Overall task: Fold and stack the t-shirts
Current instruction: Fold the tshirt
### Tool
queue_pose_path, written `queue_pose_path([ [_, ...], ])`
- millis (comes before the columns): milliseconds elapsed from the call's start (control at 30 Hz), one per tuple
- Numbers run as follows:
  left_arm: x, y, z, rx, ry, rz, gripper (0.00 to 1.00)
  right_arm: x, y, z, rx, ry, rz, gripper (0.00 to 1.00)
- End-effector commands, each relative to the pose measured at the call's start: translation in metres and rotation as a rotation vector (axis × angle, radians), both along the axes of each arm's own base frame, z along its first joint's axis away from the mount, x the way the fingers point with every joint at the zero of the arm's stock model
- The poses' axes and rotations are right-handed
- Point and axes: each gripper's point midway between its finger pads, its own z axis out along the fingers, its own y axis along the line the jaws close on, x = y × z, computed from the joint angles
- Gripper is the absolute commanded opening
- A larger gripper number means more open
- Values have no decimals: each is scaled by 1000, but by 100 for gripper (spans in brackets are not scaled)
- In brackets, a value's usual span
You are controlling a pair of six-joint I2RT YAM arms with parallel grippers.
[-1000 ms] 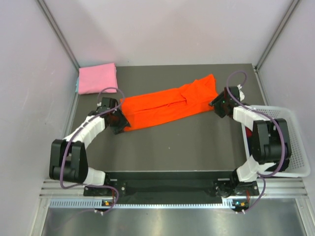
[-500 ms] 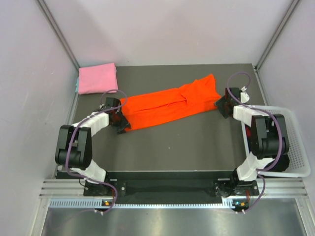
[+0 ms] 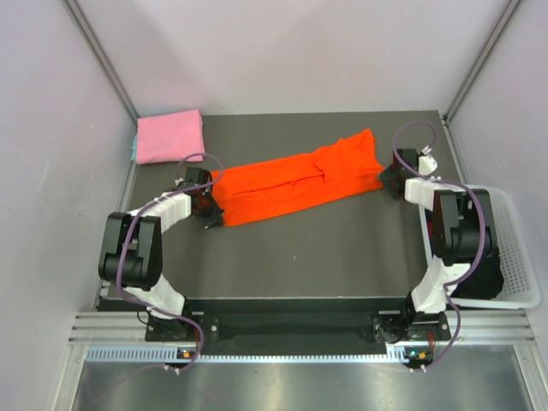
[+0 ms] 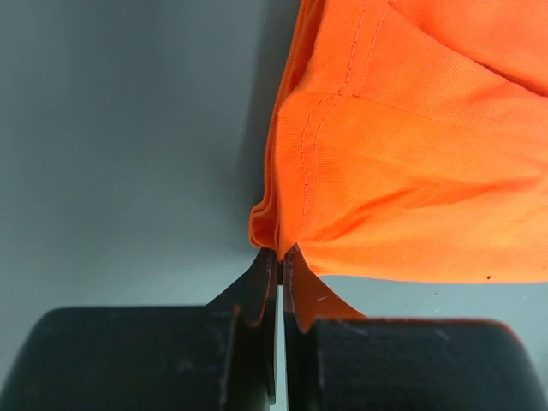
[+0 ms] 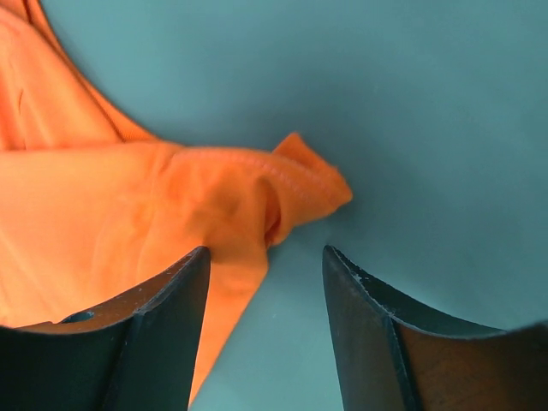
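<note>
Overhead view: the orange-red shirt (image 3: pixel 295 184) lies on the dark table (image 3: pixel 325 257) as a long folded band, with its left end nearer the arm bases than its right end. The pink shirt (image 3: pixel 169 137) lies folded flat beyond the orange-red shirt's left end, apart from it. The white basket (image 3: pixel 518 257) stands to the right of the orange-red shirt's right end, nearer the bases. This view shows both arms whole, but not how the jaws stand.

Left wrist view: the left gripper (image 4: pixel 280 255) has its jaws together, clamped on the hemmed corner of the orange-red shirt. A stitched seam runs away from the tips, and the cloth bunches in layers just beyond them.

Right wrist view: the right gripper (image 5: pixel 265 250) has its jaws apart and holds nothing. A small rolled corner of the orange-red shirt lies on the table ahead of the gap. The finger on the left of this picture overlaps the cloth; the other stands over bare table. Whether either finger touches the cloth cannot be told.

Arm pose, overhead view: the left arm is folded at its elbow to the left of the orange-red shirt, forearm reaching to the shirt's left end. The right arm's elbow stands over the basket, forearm reaching to the shirt's right end
</note>
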Motion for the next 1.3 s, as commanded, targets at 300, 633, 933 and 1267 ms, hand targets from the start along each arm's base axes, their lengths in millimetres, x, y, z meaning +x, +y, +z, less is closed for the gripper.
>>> queue_pose_path([
  [300,-20,1,5,16,-6,-25,0,41,-37,11,-77,-61,-44,23],
  [633,-36,-49,14,-91,-12,-69,22,87,-43,28,-95,-121,30,1],
  [933,-12,-61,73,-73,-130,-129,39,136,-58,30,-84,-113,90,9],
  [1267,64,-36,48,62,-73,-331,51,173,-73,58,-32,-195,188,20],
])
